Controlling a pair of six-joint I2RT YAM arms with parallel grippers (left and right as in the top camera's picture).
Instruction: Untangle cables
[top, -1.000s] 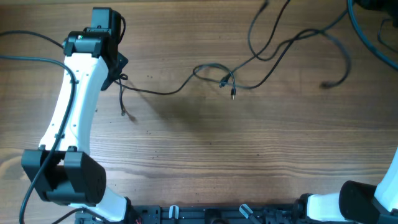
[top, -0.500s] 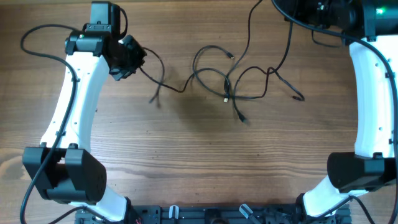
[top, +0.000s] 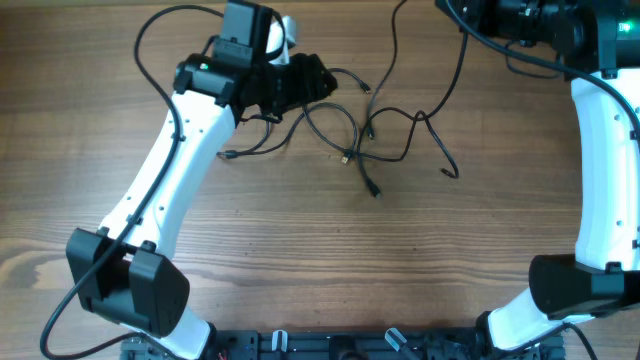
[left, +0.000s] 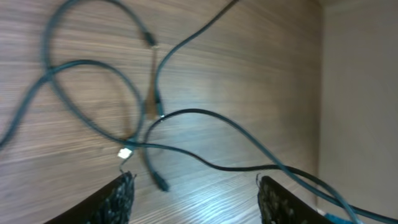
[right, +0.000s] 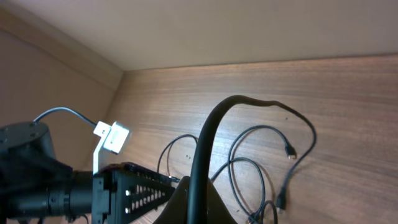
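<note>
Several thin black cables (top: 360, 145) lie crossed in a loose knot at twelve o'clock on the wooden surface (top: 300, 260), their plug ends (top: 375, 190) trailing toward five and eight o'clock. My left claw (top: 316, 80) hangs just beside the knot, at its ten o'clock, with its fingers spread and nothing between them. My right claw (right: 194, 200), up at one o'clock, is pressed together and appears to pinch one strand that arcs away over the wood.

The step in hand, as I judge it, is a grab with the left. To do it well I should drop onto a single outer strand, clear of the spot where the cords cross, so that I close on one cord and not a bunch. A slow draw toward nine o'clock, against the right's hold, should then open the loop. The likely snag is a plug catching in that loop. If the pull tightens the knot, I should ease off.
</note>
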